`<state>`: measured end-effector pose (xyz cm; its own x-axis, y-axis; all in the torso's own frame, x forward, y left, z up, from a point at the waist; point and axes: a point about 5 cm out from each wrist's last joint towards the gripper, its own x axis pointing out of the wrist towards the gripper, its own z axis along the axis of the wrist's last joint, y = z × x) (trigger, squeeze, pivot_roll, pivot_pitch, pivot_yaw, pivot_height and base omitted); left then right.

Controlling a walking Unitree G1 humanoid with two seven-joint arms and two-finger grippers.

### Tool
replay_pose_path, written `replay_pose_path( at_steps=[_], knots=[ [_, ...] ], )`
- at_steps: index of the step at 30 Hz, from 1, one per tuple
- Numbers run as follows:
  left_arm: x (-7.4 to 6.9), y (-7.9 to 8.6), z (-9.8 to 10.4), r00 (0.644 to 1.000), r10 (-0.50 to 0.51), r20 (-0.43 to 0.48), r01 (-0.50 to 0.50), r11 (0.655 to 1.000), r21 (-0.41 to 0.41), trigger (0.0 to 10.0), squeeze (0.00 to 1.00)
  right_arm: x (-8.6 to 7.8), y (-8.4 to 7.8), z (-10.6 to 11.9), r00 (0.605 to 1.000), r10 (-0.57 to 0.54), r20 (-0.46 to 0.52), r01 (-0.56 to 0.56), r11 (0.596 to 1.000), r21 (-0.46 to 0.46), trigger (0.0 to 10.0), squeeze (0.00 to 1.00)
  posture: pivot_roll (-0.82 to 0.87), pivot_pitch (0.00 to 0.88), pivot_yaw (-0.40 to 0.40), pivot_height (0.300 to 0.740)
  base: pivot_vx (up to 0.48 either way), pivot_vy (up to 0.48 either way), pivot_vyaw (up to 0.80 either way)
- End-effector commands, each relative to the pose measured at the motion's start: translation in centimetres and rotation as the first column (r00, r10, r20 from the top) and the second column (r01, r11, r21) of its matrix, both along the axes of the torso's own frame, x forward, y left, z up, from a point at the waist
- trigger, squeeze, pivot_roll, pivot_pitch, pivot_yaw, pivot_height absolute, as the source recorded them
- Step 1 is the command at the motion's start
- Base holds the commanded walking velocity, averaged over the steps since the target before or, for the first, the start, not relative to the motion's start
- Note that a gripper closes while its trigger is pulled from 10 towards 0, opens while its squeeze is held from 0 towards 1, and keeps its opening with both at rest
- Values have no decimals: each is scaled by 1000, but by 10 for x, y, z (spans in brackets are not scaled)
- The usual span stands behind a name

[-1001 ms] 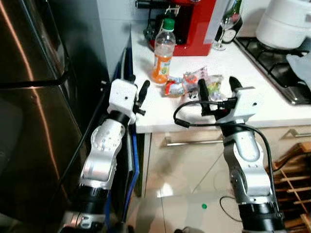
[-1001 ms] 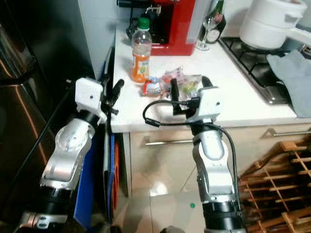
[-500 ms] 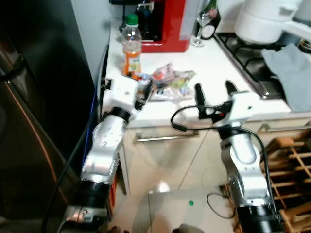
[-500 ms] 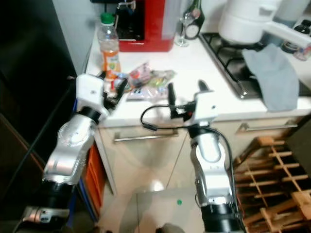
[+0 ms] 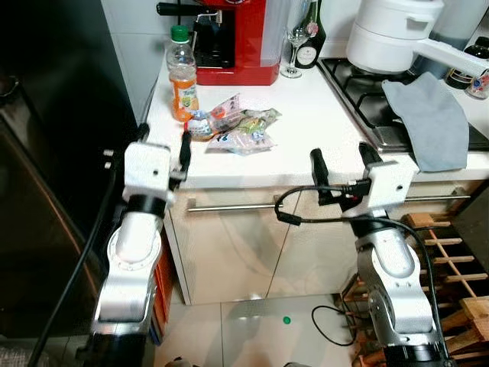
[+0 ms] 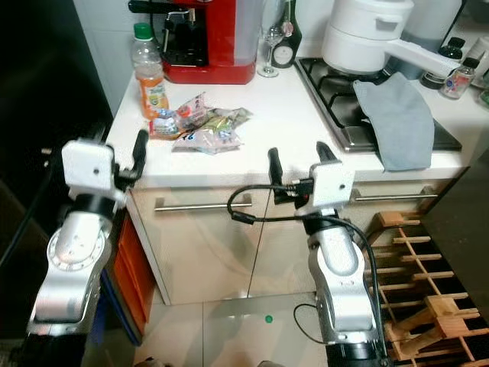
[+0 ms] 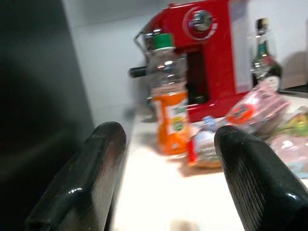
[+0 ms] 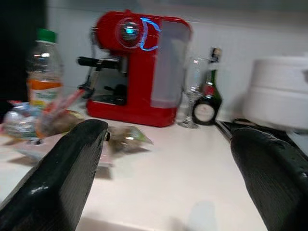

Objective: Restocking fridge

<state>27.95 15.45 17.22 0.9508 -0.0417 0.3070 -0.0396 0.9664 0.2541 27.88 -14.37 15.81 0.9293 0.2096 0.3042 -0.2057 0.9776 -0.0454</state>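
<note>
An orange juice bottle (image 5: 181,75) with a green cap stands upright at the white counter's left end. Beside it lies a pile of plastic-wrapped food packets (image 5: 238,127). The dark steel fridge (image 5: 46,168) stands left of the counter. My left gripper (image 5: 164,138) is open and empty at the counter's front left corner, short of the bottle (image 7: 168,103) and packets (image 7: 250,113). Level with the counter's front edge, my right gripper (image 5: 341,155) is open and empty, to the right of the packets (image 8: 53,120).
A red coffee machine (image 5: 233,38), a wine glass (image 5: 291,42) and a dark bottle (image 5: 310,38) line the back of the counter. A white pot (image 5: 390,34) and a grey cloth (image 5: 432,115) sit on the stove at right. A wooden rack (image 5: 458,252) stands low right.
The whole view has swung right and pulled back from the fridge, so more of the counter and stove shows. Both grippers stay open and empty, now at the counter's front edge.
</note>
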Motion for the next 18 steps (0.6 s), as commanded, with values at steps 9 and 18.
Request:
replay_pose_path(
  at_steps=[9, 18],
  knots=[
    [-3, -11, -6, 997, -42, -62, 40, 999, -30, 10000, 1000, 9, 5, -8, 998, 30, -49, -28, 999, 41, 10000, 0, -31, 0, -58, 740, 0, 0, 0],
    [11, -12, 3, 996, -5, -95, 19, 989, 148, 10000, 1000, 18, 5, -9, 997, 31, -67, -24, 995, 96, 10000, 0, -20, 0, -37, 740, 0, 0, 0]
  ],
)
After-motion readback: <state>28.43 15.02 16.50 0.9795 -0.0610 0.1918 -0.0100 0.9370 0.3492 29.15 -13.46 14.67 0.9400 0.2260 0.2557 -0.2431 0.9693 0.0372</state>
